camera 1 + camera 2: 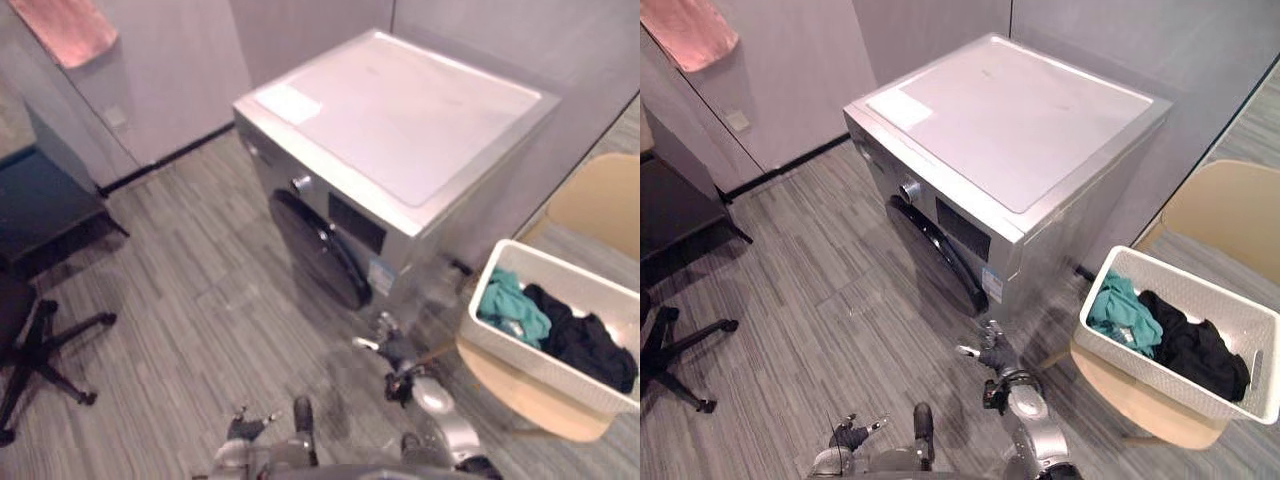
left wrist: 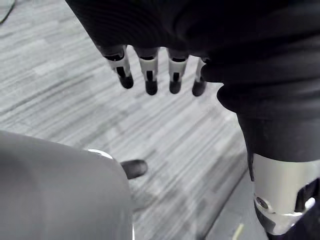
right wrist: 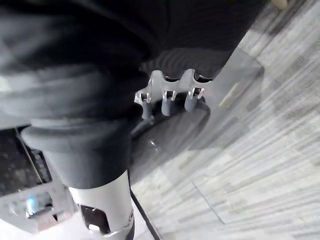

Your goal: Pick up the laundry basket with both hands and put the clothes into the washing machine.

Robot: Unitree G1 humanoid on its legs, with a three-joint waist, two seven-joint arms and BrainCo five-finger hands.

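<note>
LAUNDRY WAITS BESIDE THE MACHINE: The white laundry basket (image 1: 530,368) is seen resting on a pale wooden chair (image 1: 520,402) just to the right of the washing machine (image 1: 400,120), with a teal garment (image 1: 512,310) and a black one (image 1: 590,345) heaped inside it. The machine's dark round door (image 1: 315,250) is shut. Both robot hands are held low over the grey floor (image 1: 200,300) in front of the machine. The right robot hand (image 1: 995,362) is placed below the door's right side, and the left robot hand (image 2: 148,70) further toward the machine's left. Each is shown with fingers loosely extended and slightly apart, and nothing is grasped.

The basket is not yet touched. It lies to the right of both hands and well apart from them. Its long axis slants away from the machine's right front corner, with one short end turned toward the machine. The right robot hand is judged the nearer, so the left would have to be carried further across. A turn toward the chair is probably needed before the basket can be gripped from both sides.
</note>
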